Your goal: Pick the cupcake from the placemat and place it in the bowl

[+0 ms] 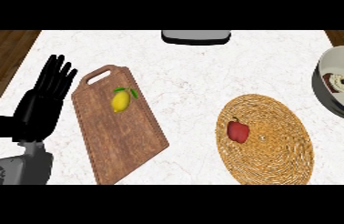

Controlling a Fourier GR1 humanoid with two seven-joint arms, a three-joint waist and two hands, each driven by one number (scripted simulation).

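I see the L hand (46, 98) at the view's left edge, resting w/ fingers straight up and spread, holding nothing. R hand isn't in shot, so I can't tell its state. The cupcake (334, 82) already sits inside the bowl (323, 89) at the far right edge, partly cut off by the frame. The round woven placemat (269, 150) lies near the bowl and carries only a red bell pepper (238, 131) on its left part. A lemon (121, 100) w/ green leaves lies on the wooden cutting board (121, 141), between the L hand and placemat, on the white marble counter (194, 73).
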